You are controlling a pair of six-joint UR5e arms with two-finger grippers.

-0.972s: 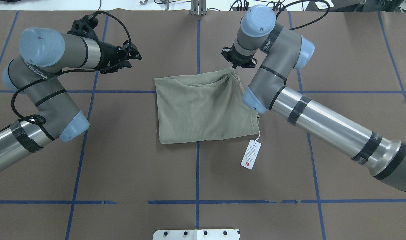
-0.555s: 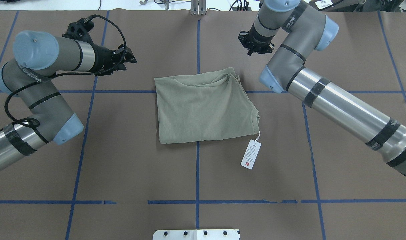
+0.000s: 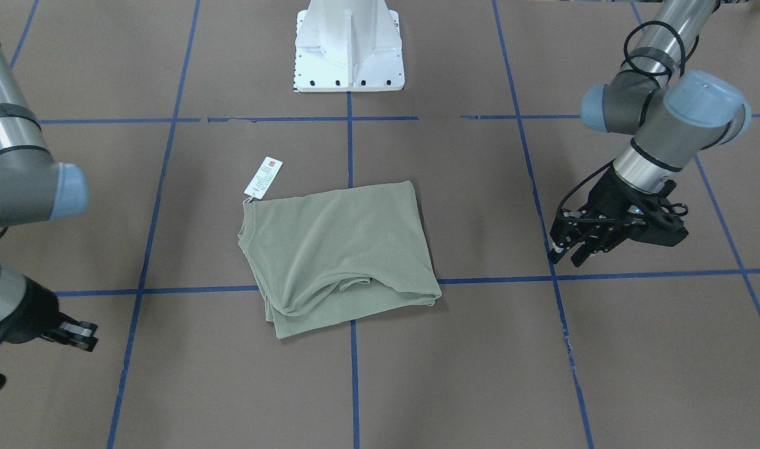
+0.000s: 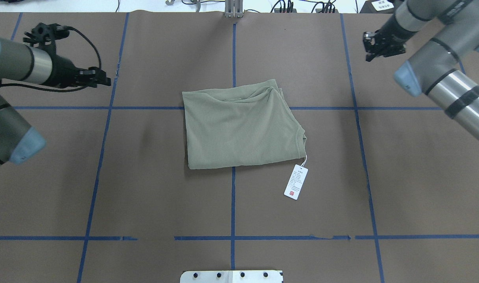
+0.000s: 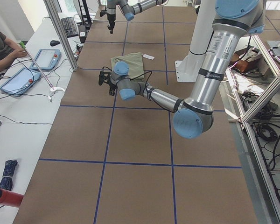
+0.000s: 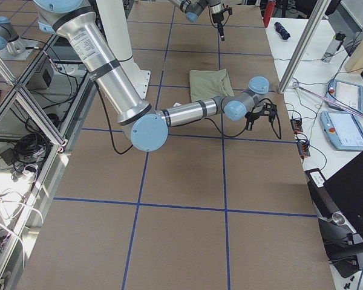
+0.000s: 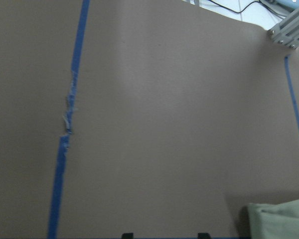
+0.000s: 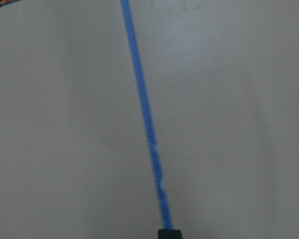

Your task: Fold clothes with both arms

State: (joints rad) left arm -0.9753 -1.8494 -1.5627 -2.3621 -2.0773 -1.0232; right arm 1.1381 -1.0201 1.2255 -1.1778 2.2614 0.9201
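folded sage shirt (image 4: 241, 125) lies flat mid-table, left arm (image 4: 15, 68) and right arm (image 4: 452, 88) both clear of it.
its white hang tag (image 4: 296, 182) trails off the near right corner, on brown paper (image 4: 145, 196) gridded with blue tape (image 4: 233, 204). only the left side view shows a person (image 5: 0, 46) at a white bench (image 5: 18, 116) beside the table. my left wrist camera catches a shirt corner and fingertips (image 7: 127, 235) spread apart: left gripper (image 4: 102, 80) released. the right wrist camera shows them pressed together: right gripper (image 4: 381, 45) clenched on nothing. since a second ago both arms have swung outward; the shirt hasn't moved.
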